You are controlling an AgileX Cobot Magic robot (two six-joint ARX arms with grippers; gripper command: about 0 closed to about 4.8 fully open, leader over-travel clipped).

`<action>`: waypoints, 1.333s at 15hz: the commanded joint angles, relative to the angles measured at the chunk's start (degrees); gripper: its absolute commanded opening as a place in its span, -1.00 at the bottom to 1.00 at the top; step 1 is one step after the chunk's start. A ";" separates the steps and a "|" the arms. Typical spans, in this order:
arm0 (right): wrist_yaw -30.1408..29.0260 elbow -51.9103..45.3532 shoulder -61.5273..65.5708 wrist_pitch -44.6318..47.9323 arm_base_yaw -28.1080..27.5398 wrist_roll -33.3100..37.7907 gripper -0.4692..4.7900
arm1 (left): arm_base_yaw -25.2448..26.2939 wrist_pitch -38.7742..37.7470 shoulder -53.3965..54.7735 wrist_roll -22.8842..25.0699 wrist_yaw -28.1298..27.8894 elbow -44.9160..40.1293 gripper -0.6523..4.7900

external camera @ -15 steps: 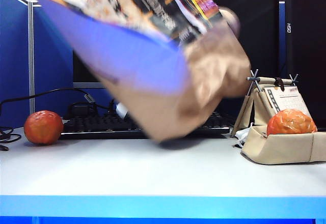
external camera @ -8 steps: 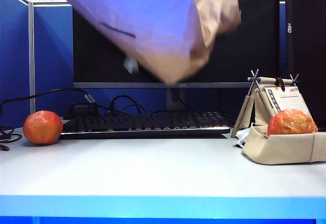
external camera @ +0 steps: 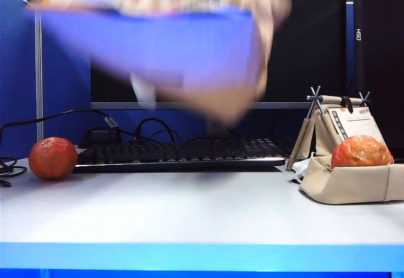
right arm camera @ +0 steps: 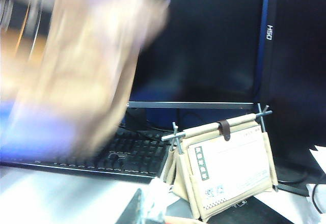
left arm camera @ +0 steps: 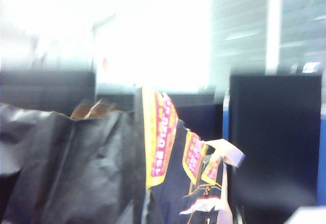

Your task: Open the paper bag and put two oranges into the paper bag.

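Observation:
The paper bag (external camera: 158,44) hangs blurred in the air at the top of the exterior view, its blue side facing down, well above the table. It fills the lower left wrist view (left arm camera: 76,168), crumpled and close to the camera, and hides my left gripper's jaws. No part of the left gripper shows clearly in the exterior view. One orange (external camera: 53,158) rests on the table at the far left. The other orange (external camera: 361,151) sits in the beige fabric tray (external camera: 353,186) at the right. My right gripper (right arm camera: 147,208) is out of the exterior view, shut and empty.
A black keyboard (external camera: 183,151) lies across the back of the table in front of a dark monitor (external camera: 303,50). A desk calendar on a stand (external camera: 344,123) rises behind the tray. Cables (external camera: 12,164) trail at the far left by the blue partition (external camera: 19,69).
The paper bag has risen from just above the table to the top of the view and swung closer to level. Both oranges and the right arm have kept still.

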 commanded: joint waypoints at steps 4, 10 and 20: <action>-1.20 0.17 -0.09 0.96 0.00 -0.04 -0.84 | -0.07 9.31 -1.11 -3.23 0.17 -11.78 -0.78; -2.40 0.17 -0.09 0.52 0.00 -0.02 -0.84 | -4.96 11.37 3.72 3.04 3.78 -13.22 -0.78; -2.58 0.17 -0.09 -1.25 -0.02 -0.50 -0.84 | -17.55 -0.13 3.82 16.26 -8.59 -23.28 -0.48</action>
